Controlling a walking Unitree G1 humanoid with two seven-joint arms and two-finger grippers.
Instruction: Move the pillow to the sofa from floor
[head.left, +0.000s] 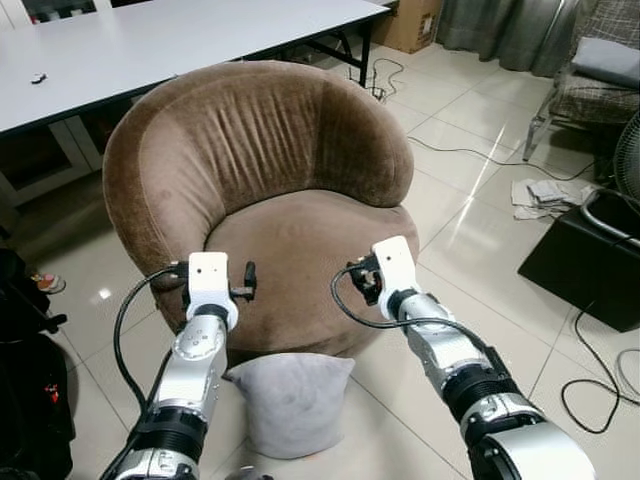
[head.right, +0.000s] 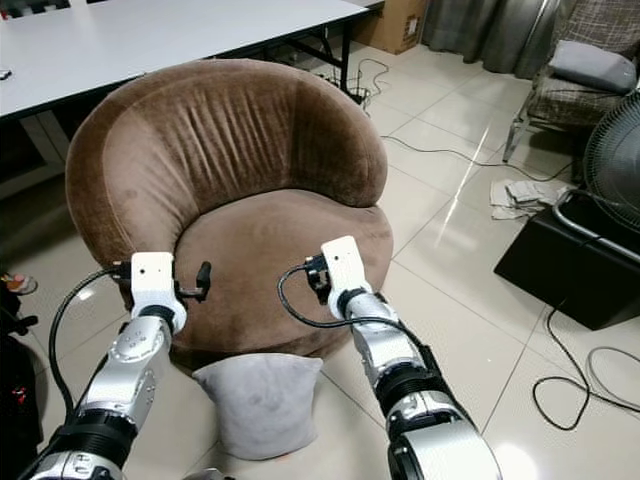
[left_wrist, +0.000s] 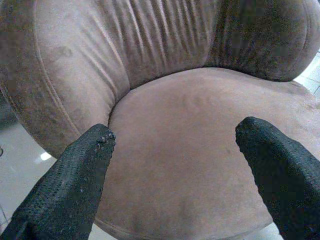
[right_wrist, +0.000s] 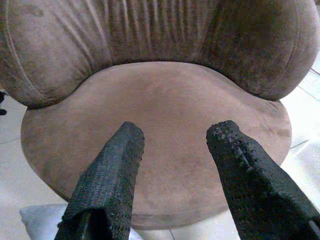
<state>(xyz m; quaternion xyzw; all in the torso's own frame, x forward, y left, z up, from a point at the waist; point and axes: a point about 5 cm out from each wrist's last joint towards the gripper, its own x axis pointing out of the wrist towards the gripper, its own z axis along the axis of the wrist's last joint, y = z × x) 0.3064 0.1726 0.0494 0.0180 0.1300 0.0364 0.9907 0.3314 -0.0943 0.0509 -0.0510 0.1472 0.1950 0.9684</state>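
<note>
At the sofa's front edge: you have both grippers raised side by side over the brown round sofa (head.left: 290, 200), pointing at its seat.
Left gripper (left_wrist: 175, 135): fingers spread wide apart, holding nothing, over the sofa seat's left front.
Right gripper (right_wrist: 175, 135): fingers parted, holding nothing, over the seat's front middle.
Pillow (head.left: 292, 398): grey, on the tiled floor (head.left: 470, 230), leaning against the sofa's base, below and between your two arms.
Behind the sofa: a white table (head.left: 150, 45).
Right of the sofa: a black box (head.left: 580, 265) and loose cables on the floor.
</note>
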